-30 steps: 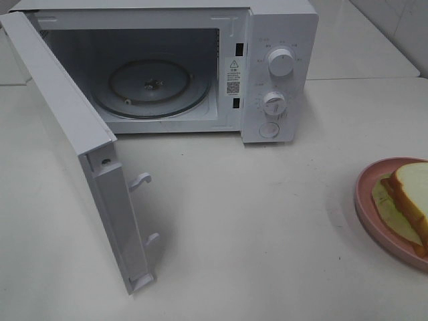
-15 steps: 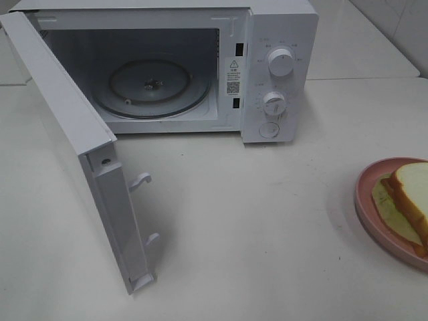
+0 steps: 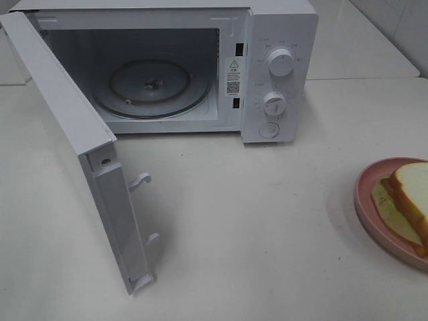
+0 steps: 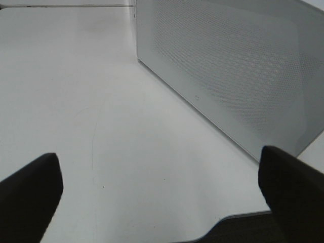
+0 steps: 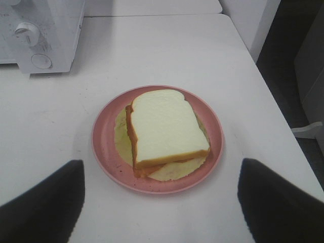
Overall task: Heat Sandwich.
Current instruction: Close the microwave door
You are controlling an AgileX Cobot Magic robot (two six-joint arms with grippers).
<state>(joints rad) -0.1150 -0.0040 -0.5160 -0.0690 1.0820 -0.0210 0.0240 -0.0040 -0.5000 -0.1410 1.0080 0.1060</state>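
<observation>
The sandwich lies on a pink plate on the white table, off to the side of the microwave with its door wide open. The right gripper hangs above the plate, fingers spread apart, not touching the sandwich. The left gripper is spread wide too, holding nothing, near the door.
</observation>
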